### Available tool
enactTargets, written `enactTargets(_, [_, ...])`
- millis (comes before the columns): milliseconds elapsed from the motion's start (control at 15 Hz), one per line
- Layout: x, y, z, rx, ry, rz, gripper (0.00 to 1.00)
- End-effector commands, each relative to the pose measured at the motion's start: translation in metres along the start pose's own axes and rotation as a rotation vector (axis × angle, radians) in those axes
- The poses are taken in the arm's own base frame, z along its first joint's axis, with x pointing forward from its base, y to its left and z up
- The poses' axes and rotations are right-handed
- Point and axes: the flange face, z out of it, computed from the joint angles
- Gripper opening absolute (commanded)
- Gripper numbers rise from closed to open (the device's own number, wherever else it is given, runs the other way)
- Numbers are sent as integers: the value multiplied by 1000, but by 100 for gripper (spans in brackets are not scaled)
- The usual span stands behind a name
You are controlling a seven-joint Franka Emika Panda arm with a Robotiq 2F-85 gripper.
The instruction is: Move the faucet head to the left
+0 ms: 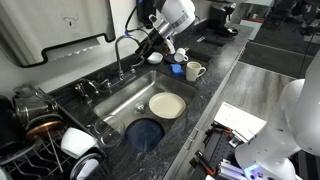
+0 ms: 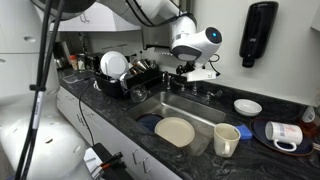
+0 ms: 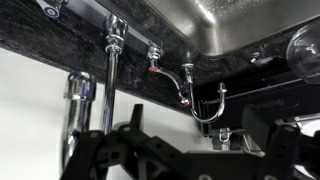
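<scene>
end effector (image 1: 148,45) sits right at the arch of the faucet head (image 1: 122,48), on the mug side of it. in the wrist view the end effector (image 3: 190,165) has its two dark fingers (image 3: 118,150) spread wide. the faucet head (image 3: 110,95) runs just by one of them with nothing clamped; contact hard to tell. the white arm (image 1: 176,12) comes in from above.

faucet head stands at the back edge of the sink (image 1: 120,100), arching over the basin. short metal handles (image 1: 88,88) are beside its base.

in the sink: cream plate (image 1: 167,105) and blue plate (image 1: 145,134), side by side. on the dark stone desk (image 1: 215,75) past the faucet is a white mug (image 1: 195,70), with a blue item (image 1: 177,68) just beside it. at the other end of the sink is a dish rack (image 1: 45,135) full of dishes.

in an exterior view the end effector (image 2: 183,72) hangs over the back of the sink, and a black dispenser (image 2: 258,35) is on the wall.
</scene>
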Motion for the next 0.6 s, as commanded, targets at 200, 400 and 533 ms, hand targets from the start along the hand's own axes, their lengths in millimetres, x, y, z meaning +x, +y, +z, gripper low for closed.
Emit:
enactTargets(200, [2, 1, -30, -75, -45, -21, 100])
enactTargets(400, [-2, 14, -54, -189, -80, 8, 100])
enactTargets(533, [-4, 20, -62, -247, -99, 26, 100])
